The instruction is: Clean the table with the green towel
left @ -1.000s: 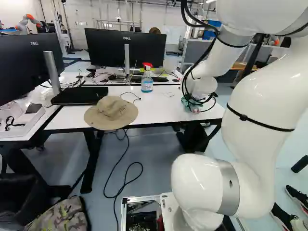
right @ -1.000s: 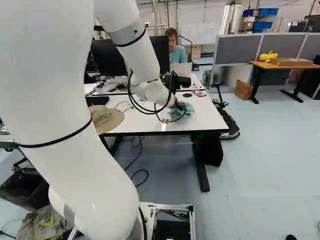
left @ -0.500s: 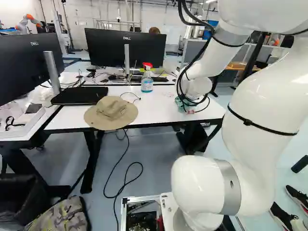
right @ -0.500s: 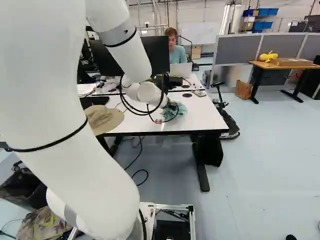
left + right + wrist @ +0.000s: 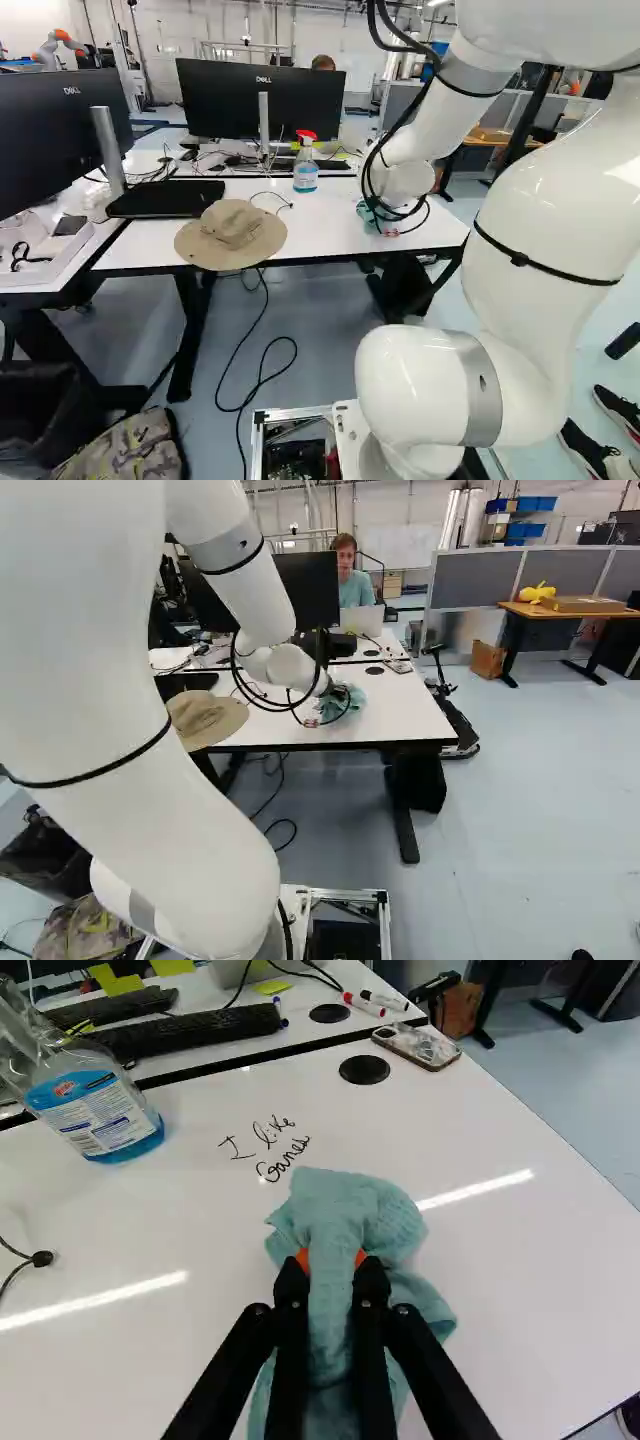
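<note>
"Two fingers (image 5: 290, 1290) pinch the green towel (image 5: 345, 1210), parted only by its bunched folds?"

"Yes, over the table (image 5: 530, 1295); wiping seems in hand. Handwriting (image 5: 282, 1163) lies ahead of the fingers, so the next move calls for pushing forward, cloth pressed down."

The table (image 5: 325, 225) bears towel (image 5: 350, 1205), hat (image 5: 230, 235), bottle (image 5: 100, 1110), phone (image 5: 415, 1046)

Apparently a lab or office, monitors (image 5: 262, 100), desk (image 5: 330, 215), partitions (image 5: 475, 578), another robot (image 5: 60, 45)
</note>
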Motion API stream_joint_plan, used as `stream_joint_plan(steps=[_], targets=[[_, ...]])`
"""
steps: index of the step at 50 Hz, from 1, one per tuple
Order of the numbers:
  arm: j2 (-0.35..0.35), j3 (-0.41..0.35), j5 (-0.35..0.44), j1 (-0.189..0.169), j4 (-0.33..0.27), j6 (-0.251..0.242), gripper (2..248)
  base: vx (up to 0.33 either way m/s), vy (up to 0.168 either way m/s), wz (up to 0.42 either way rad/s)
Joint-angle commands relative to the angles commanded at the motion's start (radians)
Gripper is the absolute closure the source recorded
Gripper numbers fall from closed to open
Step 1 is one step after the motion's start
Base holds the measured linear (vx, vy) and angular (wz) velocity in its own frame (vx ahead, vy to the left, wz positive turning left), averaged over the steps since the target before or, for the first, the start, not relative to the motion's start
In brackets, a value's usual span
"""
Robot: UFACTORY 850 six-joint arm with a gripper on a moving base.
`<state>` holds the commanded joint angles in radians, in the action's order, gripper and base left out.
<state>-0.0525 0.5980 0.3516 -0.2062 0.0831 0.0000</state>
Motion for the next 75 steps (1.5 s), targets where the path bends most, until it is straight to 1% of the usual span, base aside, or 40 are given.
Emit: stream_joint_plan(steps=[4,9,35,48,53,75], targets=[[0.000,0.000,0.000,0.000,0.022,0.000,201,0.000,0.000,0.000],[0.000,0.000,0.000,0.000,0.063,0.000,201,0.000,0.000,0.000],[0.000,0.000,0.000,0.000,0.315,0.000,201,0.000,0.000,0.000],[0.000,0.000,0.000,0.000,0.315,0.000,201,0.000,0.000,0.000],[0.002,-0.002,0.000,0.006,0.315,0.000,201,0.000,0.000,0.000],[0.023,-0.024,0.000,0.063,0.315,0.000,201,0.000,0.000,0.000]])
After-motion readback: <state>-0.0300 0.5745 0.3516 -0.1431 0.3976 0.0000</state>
